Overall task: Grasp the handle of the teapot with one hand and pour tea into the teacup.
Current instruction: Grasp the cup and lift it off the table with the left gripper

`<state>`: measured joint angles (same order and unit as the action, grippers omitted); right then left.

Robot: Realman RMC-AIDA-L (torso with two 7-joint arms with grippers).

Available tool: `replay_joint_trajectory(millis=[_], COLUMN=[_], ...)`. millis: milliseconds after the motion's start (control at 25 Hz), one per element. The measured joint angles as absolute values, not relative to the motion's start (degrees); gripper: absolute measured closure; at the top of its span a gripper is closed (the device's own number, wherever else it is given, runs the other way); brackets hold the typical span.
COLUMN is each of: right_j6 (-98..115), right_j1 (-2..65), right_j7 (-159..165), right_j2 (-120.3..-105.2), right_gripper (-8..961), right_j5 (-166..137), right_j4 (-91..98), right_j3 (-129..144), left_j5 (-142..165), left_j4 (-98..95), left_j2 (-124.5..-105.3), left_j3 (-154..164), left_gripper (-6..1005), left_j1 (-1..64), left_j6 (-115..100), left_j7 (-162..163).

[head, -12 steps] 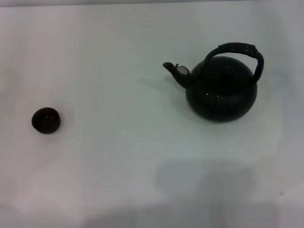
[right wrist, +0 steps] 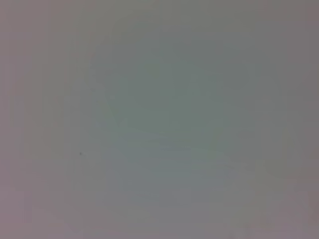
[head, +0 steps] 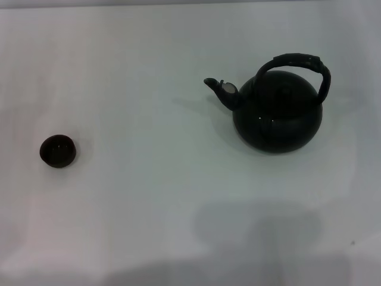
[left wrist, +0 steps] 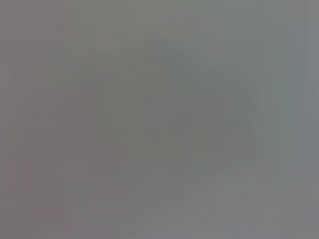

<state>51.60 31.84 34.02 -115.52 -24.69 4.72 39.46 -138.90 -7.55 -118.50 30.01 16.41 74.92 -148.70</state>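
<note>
A glossy black round teapot (head: 277,119) stands upright on the white table at the right of the head view, its short spout (head: 219,89) pointing left. Its thick black wrapped handle (head: 296,62) arches over the top of the body. Far to the left, near the table's left side, sits the tiny dark teacup (head: 58,151), upright and apart from the teapot. Neither gripper shows in the head view. Both wrist views show only a plain grey surface, with no fingers and no objects.
The white table (head: 149,107) spreads wide between cup and teapot. Soft shadows lie across the table's near edge (head: 256,226), below the teapot.
</note>
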Motion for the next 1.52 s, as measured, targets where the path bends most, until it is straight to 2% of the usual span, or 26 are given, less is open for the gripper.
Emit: replay_joint_trajectory(millis=[760,1120,1520], right_j6=[51.59,51.68,51.68], right_j1=[32.15,31.83,31.73], right_j7=[34.02,34.01,34.01], right_j2=[-115.56,-115.58,-115.58], right_gripper=[213,214,214], right_j5=[-24.69,-24.71,-24.69], right_j4=[4.63,3.81,3.59], right_j3=[39.99,39.99,39.99], left_j5=[-134.09,-133.09,-129.39], left_j4=[-5.21,-6.96,-10.77], left_j2=[-118.93,-118.38,-118.59], left_j3=[29.99,30.16,30.12], left_gripper=[188,248,310], left_j1=[17.64,17.44,16.62], left_j6=[73.29,72.92,71.58], left_j7=[-141.92,-131.54,-126.86])
